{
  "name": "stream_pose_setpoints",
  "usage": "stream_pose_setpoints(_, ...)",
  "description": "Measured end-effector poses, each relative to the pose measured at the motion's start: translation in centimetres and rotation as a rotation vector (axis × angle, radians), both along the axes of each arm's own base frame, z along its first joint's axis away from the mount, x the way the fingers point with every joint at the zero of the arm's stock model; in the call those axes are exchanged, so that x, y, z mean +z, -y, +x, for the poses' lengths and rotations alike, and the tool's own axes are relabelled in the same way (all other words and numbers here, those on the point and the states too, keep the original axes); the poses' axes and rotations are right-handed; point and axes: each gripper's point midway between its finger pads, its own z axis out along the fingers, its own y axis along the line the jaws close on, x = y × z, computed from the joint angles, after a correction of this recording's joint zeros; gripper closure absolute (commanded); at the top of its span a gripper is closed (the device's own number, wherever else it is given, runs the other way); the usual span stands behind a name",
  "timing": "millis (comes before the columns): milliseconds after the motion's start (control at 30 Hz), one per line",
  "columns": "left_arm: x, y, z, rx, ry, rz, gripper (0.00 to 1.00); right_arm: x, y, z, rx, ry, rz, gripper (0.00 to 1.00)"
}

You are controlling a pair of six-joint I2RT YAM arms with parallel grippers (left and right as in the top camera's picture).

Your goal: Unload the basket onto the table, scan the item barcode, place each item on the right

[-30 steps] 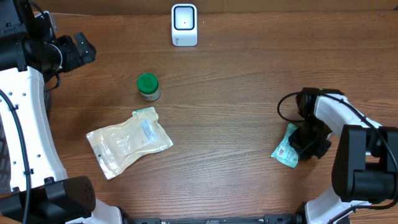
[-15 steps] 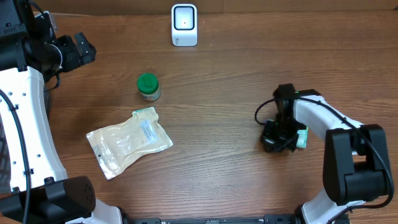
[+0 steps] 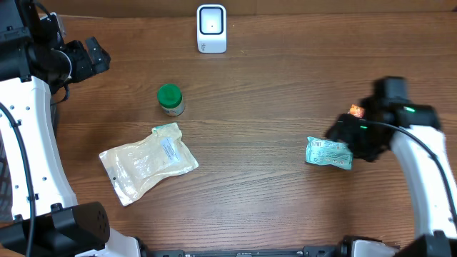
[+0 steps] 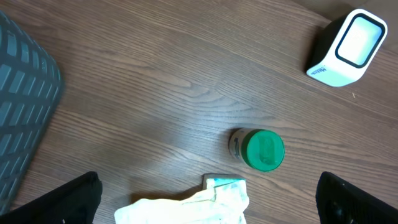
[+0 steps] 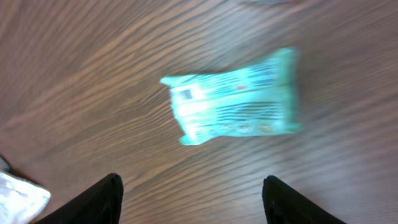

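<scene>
A small teal packet (image 3: 329, 153) lies flat on the wooden table at the right, its printed side up. In the right wrist view the teal packet (image 5: 239, 99) lies ahead of the fingers, blurred, touching nothing. My right gripper (image 3: 346, 137) hovers just right of it, open and empty (image 5: 193, 199). The white scanner (image 3: 211, 28) stands at the table's far edge, also seen as the white scanner (image 4: 346, 48) at the upper right of the left wrist view. My left gripper (image 3: 89, 57) is raised at the far left, open and empty (image 4: 208, 205).
A green-lidded jar (image 3: 170, 99) stands left of centre, shown in the left wrist view as the jar (image 4: 258, 149). A pale plastic pouch (image 3: 148, 162) lies in front of it. A grey ribbed object (image 4: 25, 106) sits at the left edge.
My right gripper, shut on the teal packet, moved it slightly toward the far edge, then let go and lifted away. The packet now lies free on the table. The left arm stayed still.
</scene>
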Motion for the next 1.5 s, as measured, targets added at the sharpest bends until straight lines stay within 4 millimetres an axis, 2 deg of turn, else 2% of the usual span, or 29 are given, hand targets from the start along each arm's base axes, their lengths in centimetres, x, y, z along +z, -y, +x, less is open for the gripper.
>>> stream_pose_setpoints(100, 0.0, 0.0, 0.0, 0.0, 0.0, 0.0, 0.0, 0.2, 3.6, -0.6, -0.083, 0.012, 0.01, 0.3)
stream_pose_setpoints(233, 0.0, 0.0, 0.0, 0.0, 0.0, 0.0, 0.0, -0.8, 5.4, -1.3, -0.133, 0.009, 0.059, 0.31)
stream_pose_setpoints(467, 0.0, 0.0, 0.0, 0.0, 0.0, 0.0, 0.0, -3.6, 4.3, -1.9, -0.127, 0.003, 0.164, 0.31)
stream_pose_setpoints(867, 0.0, 0.0, 0.0, 0.0, 0.0, 0.0, 0.0, -9.0, 2.4, -4.0, -0.123, -0.089, 0.255, 0.31)
stream_pose_setpoints(1367, 0.0, 0.0, 0.0, 0.0, 0.0, 0.0, 0.0, -9.5, 2.7, -3.2, -0.113, -0.039, 0.241, 0.34)
stream_pose_setpoints(1500, 0.0, 0.0, 0.0, 0.0, 0.0, 0.0, 0.0, -10.1, 3.1, -2.3, -0.109, 0.012, 0.22, 0.35)
